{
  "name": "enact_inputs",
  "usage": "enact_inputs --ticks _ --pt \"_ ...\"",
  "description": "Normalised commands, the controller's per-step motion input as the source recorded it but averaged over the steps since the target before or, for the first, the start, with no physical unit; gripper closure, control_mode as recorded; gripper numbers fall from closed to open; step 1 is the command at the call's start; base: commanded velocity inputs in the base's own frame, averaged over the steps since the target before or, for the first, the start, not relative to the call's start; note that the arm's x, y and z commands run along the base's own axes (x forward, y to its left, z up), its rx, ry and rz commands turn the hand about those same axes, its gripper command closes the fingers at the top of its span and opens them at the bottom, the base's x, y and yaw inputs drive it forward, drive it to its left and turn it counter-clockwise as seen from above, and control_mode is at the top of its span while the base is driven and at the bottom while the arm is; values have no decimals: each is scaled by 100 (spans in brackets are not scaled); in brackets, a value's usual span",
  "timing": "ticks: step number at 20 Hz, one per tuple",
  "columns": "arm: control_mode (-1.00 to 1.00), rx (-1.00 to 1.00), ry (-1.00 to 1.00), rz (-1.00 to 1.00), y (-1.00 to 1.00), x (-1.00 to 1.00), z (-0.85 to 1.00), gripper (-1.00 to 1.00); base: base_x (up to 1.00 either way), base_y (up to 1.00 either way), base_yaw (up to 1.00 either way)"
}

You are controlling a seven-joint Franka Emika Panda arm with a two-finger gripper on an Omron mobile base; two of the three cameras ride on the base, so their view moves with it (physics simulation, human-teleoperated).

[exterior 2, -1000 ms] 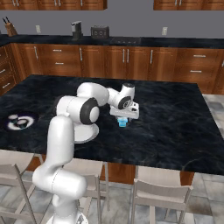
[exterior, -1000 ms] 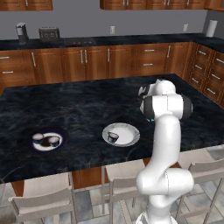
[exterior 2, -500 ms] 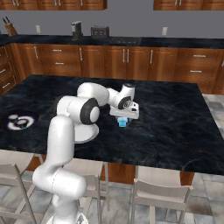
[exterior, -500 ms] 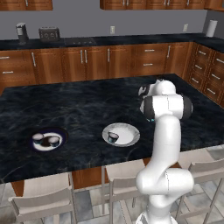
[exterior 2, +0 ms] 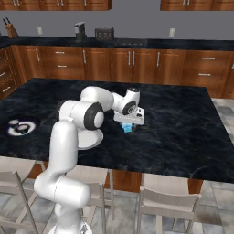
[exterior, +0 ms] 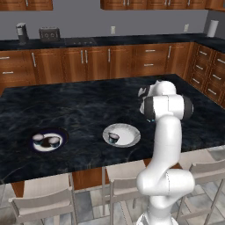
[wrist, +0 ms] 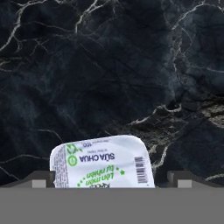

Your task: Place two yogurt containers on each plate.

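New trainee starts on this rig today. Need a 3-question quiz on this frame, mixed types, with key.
1. How many tubs sit on the dark-rimmed plate?
2. True or false: the pale plate already holds two tubs.
3. The light blue yogurt tub is: A) on a plate, B) on the counter between the fingertips of the open hand, C) lifted clear of the counter.

Key: 1) two; 2) false, one shows; 3) B.
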Motion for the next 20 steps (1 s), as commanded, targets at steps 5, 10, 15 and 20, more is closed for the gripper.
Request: enact_inputs --ticks 5,10,15,20 --pt "-100 0 0 4 0 -1 0 -100 0 0 0" --pt "-100 0 0 0 0 0 2 -100 0 0 0" --pt "-100 0 0 0 0 0 0 -100 0 0 0" --pt "-100 0 0 0 0 0 0 -100 0 0 0"
